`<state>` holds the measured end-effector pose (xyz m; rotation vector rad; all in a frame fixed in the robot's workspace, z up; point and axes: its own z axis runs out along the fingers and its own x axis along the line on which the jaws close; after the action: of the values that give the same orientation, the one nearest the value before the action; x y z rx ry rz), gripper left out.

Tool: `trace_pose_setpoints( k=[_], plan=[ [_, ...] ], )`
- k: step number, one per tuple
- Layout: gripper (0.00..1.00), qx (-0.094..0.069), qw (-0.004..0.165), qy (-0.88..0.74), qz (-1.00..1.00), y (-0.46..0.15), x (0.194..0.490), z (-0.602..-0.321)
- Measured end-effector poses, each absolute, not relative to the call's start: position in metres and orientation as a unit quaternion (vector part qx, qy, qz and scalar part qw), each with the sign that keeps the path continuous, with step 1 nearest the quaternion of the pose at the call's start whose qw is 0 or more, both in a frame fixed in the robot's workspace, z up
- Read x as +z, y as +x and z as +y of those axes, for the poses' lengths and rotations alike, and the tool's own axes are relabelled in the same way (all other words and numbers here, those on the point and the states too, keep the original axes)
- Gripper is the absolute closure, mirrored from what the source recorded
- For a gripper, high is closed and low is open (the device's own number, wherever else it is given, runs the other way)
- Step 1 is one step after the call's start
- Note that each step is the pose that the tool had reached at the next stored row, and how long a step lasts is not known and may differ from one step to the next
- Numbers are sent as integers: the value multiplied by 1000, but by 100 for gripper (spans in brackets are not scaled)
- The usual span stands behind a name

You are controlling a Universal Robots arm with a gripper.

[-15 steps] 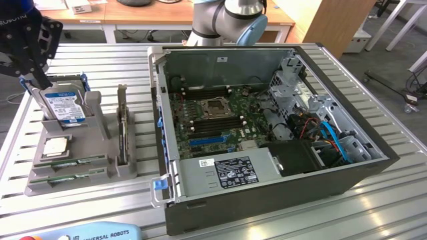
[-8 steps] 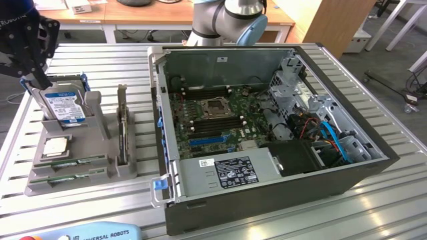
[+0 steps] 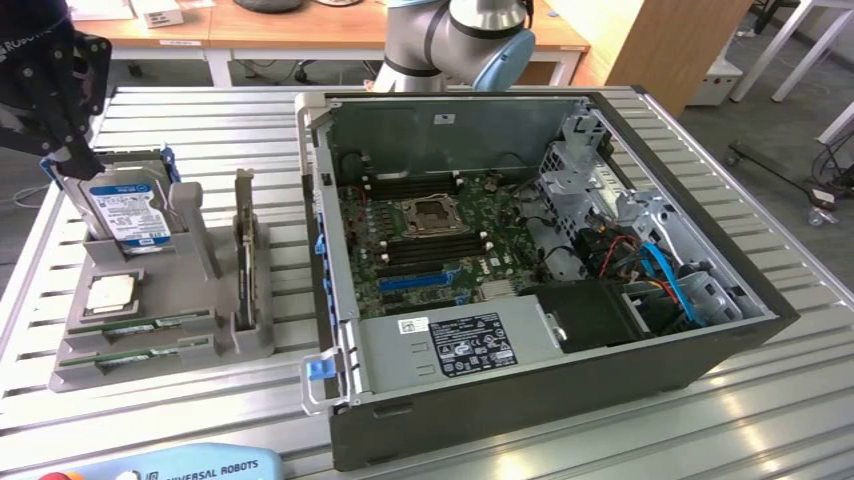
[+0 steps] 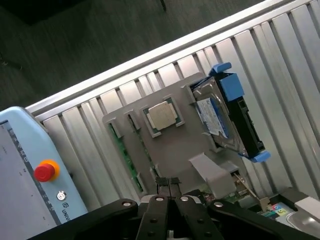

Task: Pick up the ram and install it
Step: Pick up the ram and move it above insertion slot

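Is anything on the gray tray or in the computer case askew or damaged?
Nothing stands out. The ram sticks sit straight in their slots of the gray tray, the processor chip sits square in its pocket, and the hard drive leans in its stand, seemingly by design. The computer case shows no damage.
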<state>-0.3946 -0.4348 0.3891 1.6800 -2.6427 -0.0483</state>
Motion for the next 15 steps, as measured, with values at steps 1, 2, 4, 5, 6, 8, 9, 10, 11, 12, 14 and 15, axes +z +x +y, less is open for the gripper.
trace_pose_setpoints(
  k=[1, 2, 4, 5, 6, 8, 9, 10, 11, 12, 14, 15],
  plan=[
    [90, -15, 5, 543, -840, -395, 389, -435],
    [90, -15, 5, 550, -835, -395, 389, -435],
    [90, -15, 5, 562, -827, -395, 389, -435],
    [90, -15, 5, 568, -823, -395, 389, -435],
    [90, -15, 6, 575, -818, -395, 389, -435],
    [90, -15, 6, 587, -809, -395, 389, -435],
    [90, -15, 6, 593, -805, -395, 389, -435],
    [90, -15, 6, 599, -801, -395, 389, -435],
    [90, -15, 6, 604, -797, -395, 389, -435],
    [90, -15, 6, 609, -793, -395, 388, -435],
    [90, -15, 7, 616, -788, -395, 388, -435],
    [90, -15, 7, 618, -786, -395, 388, -435]
  ],
)
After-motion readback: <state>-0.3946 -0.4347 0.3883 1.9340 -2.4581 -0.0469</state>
